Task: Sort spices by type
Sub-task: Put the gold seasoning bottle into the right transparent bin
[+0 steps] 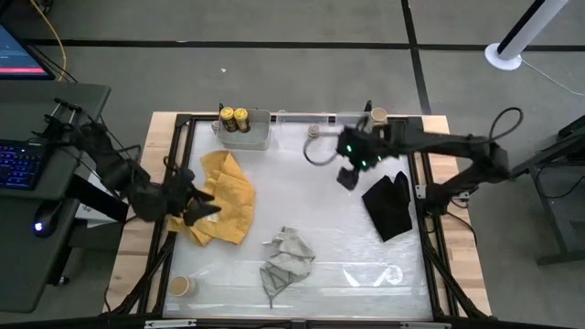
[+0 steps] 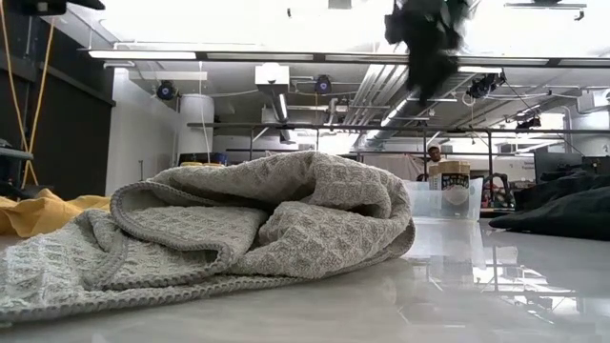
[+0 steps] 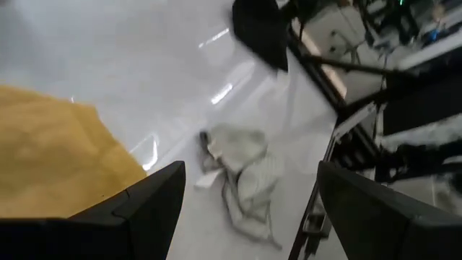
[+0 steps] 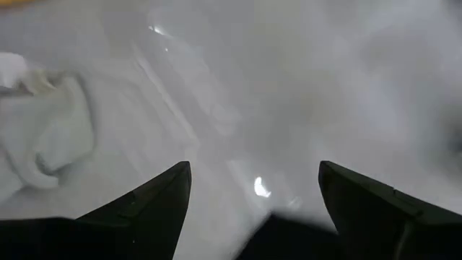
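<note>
Closest in, at the front left corner of the shiny white table, the near tan jar with its pale top, standing alone. Just past it, near the middle of the front edge, a crumpled grey cloth, filling most of the low view. Further in on the left, a yellow cloth spread flat, with the left gripper over its near edge, fingers wide apart and holding nothing. Over on the right side, a black cloth in a heap, well apart from the grey one. Past that, up above the bare middle of the table, the right gripper, also wide and empty, pointing down at the glossy top with lamp glints on it. At the far edge, a grey bin with two dark jars with yellow tops side by side inside. Beside it, a clear bin, and the far tan jar at its right end; hard to tell whether in it or behind it. Beyond the table, a big room with long bright lights, pipes along the ceiling and a person far back. On the left of the table, a dark desk with a keyboard lit blue
</note>
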`<move>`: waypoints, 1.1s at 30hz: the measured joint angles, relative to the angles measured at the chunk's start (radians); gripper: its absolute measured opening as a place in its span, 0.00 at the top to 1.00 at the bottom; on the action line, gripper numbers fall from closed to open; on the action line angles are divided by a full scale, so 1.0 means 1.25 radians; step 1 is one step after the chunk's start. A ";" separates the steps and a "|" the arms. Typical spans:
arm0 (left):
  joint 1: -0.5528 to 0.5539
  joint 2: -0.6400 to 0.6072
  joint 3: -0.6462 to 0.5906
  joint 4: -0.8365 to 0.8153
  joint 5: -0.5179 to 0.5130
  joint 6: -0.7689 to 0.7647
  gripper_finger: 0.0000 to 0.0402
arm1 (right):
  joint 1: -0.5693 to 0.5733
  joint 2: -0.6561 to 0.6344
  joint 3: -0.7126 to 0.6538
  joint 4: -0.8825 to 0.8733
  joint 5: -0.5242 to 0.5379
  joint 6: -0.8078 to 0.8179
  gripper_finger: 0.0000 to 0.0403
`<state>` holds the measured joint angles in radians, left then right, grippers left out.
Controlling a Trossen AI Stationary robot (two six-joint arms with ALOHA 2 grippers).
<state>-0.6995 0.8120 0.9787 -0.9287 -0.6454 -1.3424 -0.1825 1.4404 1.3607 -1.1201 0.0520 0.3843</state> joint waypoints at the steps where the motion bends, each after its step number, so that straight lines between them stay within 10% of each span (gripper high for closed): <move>1: 0.014 -0.009 0.000 0.000 0.003 0.007 0.25 | 0.010 -0.024 -0.057 0.026 -0.003 0.041 0.25; 13: 0.076 0.195 0.044 0.001 0.645 0.056 0.25 | 0.132 -0.162 -0.363 0.225 -0.060 0.301 0.25; 33: -0.328 0.605 0.314 -0.302 0.558 -0.079 0.25 | 0.135 -0.162 -0.381 0.285 -0.027 0.258 0.25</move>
<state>-1.1099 1.5678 1.3708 -1.3056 0.0515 -1.4406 -0.0139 1.2381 0.8845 -0.7639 0.0181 0.7067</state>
